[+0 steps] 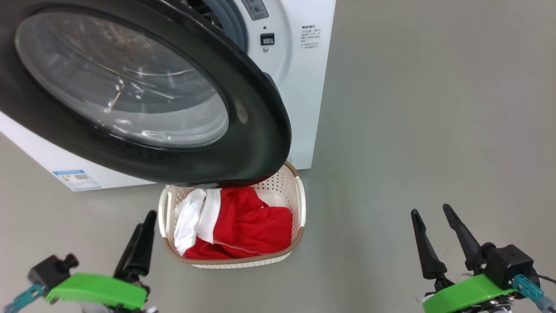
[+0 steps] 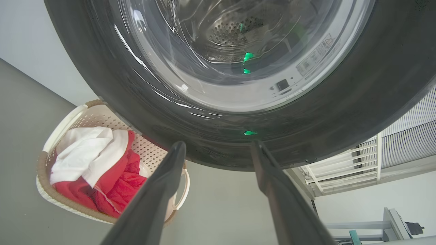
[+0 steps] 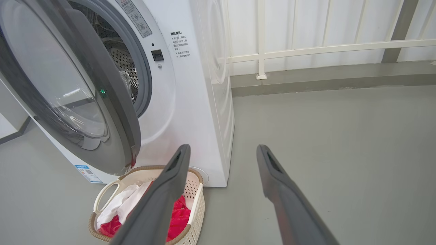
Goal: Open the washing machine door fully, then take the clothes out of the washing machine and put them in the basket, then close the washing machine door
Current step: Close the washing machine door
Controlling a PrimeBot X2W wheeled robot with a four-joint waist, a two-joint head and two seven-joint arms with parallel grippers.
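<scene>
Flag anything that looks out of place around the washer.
The washing machine door hangs ajar, its black rim over the back of the basket, where the red and white clothes lie heaped. Nothing looks spilled or damaged.

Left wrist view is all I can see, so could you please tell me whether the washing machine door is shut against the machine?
Observer: No. In the right wrist view the washing machine door stands ajar, with a clear gap between its free edge and the front of the washing machine.
Operator: Thank you. And where is the right gripper, please?
Observer: In the head view the right gripper is open and holds nothing. It is above the floor, to the right of the basket.
</scene>
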